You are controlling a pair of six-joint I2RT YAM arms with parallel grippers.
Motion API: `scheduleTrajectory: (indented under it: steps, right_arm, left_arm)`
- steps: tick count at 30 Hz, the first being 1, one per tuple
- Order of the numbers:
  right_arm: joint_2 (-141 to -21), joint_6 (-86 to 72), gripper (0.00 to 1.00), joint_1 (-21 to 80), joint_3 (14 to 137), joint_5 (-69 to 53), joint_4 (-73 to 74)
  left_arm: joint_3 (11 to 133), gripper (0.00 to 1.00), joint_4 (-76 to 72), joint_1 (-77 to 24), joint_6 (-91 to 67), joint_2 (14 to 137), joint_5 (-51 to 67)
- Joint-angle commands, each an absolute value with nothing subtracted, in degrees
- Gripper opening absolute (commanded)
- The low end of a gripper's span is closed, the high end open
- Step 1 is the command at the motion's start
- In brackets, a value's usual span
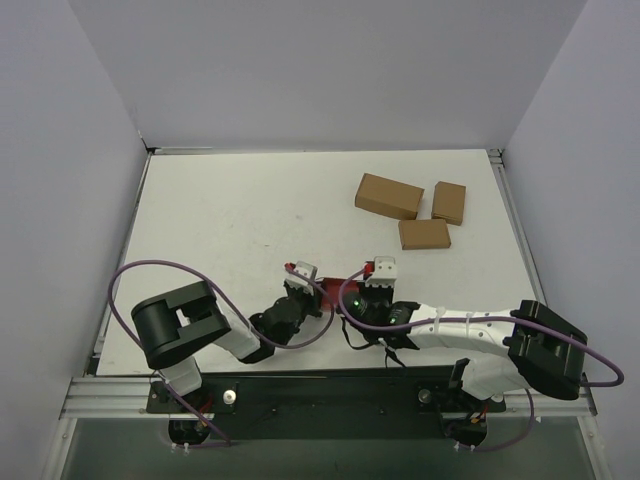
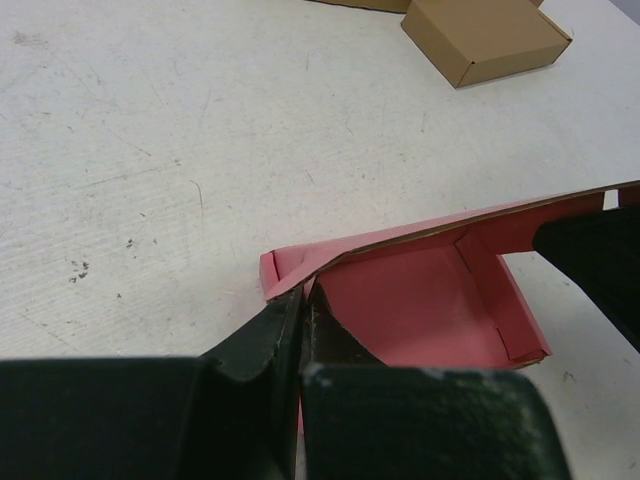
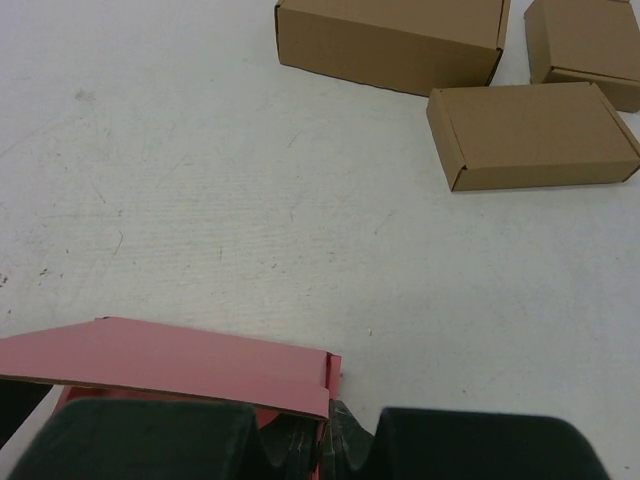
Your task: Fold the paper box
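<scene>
The paper box (image 1: pixel 340 284) is a pink-red card piece, partly folded, lying at the near middle of the table between my two grippers. In the left wrist view the paper box (image 2: pixel 420 310) shows an open tray with raised side walls and a long flap standing over its far side. My left gripper (image 2: pixel 303 300) is shut on the box's left corner wall. In the right wrist view my right gripper (image 3: pixel 335 425) is shut on the right end of the paper box (image 3: pixel 170 360), at its long flap. From above, the left gripper (image 1: pixel 303 278) and right gripper (image 1: pixel 380 275) hold opposite ends.
Three brown cardboard boxes (image 1: pixel 389 196) (image 1: pixel 449 202) (image 1: pixel 424 233) lie at the back right of the white table (image 1: pixel 230 220). Brown boxes show in the left wrist view, and brown boxes (image 3: pixel 530 135) lie ahead of the right gripper. Grey walls stand round the table.
</scene>
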State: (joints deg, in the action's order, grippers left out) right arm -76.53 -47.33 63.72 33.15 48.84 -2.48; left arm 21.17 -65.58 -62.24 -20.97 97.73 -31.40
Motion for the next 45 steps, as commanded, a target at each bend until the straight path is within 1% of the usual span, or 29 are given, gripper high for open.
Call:
scheduleTrajectory:
  steps: [1,8,15,19,24,27,30,32,33,36,39,42,43,44,45]
  right_arm:
    - [-76.91,-51.94,0.00,64.42,32.61,43.68,-4.14]
    - [-76.90,-54.40,0.00,65.65,31.73,43.07,-1.15]
    - [-79.27,-56.86,0.00,66.27,33.66,42.28,4.38]
    - [-78.93,-57.57,0.00,66.62,33.66,41.14,5.54]
    - [-75.68,-57.57,0.00,66.88,32.52,40.43,6.15]
    - [-73.75,-58.18,0.06,67.24,32.08,39.90,7.64]
    - [-71.29,-59.67,0.17,68.11,31.47,40.25,10.28]
    - [-69.70,-60.20,0.22,68.73,30.59,40.87,11.77]
    - [-68.04,-60.38,0.26,69.34,30.24,41.39,12.21]
    - [-64.53,-61.34,0.32,70.39,29.01,41.48,13.97]
    - [-61.01,-62.75,0.36,71.71,28.04,42.36,16.78]
    - [-56.44,-64.33,0.37,73.30,27.95,44.90,21.08]
    - [-55.12,-64.07,0.35,73.74,28.04,45.52,21.88]
    - [-53.63,-61.81,0.31,74.18,28.21,46.14,22.23]
    - [-50.74,-60.22,0.24,74.53,29.08,46.84,22.24]
  left_arm:
    - [18.55,0.00,-60.73,-65.39,-24.87,99.41,-22.15]
    - [17.05,0.00,-61.34,-65.65,-26.37,100.28,-21.62]
    - [17.40,0.00,-62.32,-66.36,-27.25,102.57,-21.44]
    - [17.49,0.00,-58.90,-66.36,-26.28,101.52,-25.13]
    - [19.95,0.00,-49.32,-66.62,-23.12,98.53,-31.28]
    - [22.58,0.00,-43.34,-67.59,-21.72,97.65,-36.11]
    - [24.43,0.00,-39.73,-68.38,-20.39,97.47,-39.89]
    - [25.40,0.00,-38.15,-68.38,-20.39,97.47,-40.86]
    - [25.57,0.00,-37.80,-68.38,-20.30,97.64,-41.04]
    - [26.71,0.00,-35.95,-68.38,-20.48,98.00,-41.66]
    - [26.72,0.00,-35.33,-68.38,-20.48,97.82,-42.01]
    - [26.28,0.00,-35.42,-68.38,-20.13,97.38,-42.36]
    - [26.11,0.00,-35.85,-68.47,-19.87,97.30,-42.36]
    - [26.02,0.00,-36.03,-68.38,-19.52,97.21,-42.36]
    - [25.93,0.00,-36.12,-68.38,-18.99,97.12,-42.36]
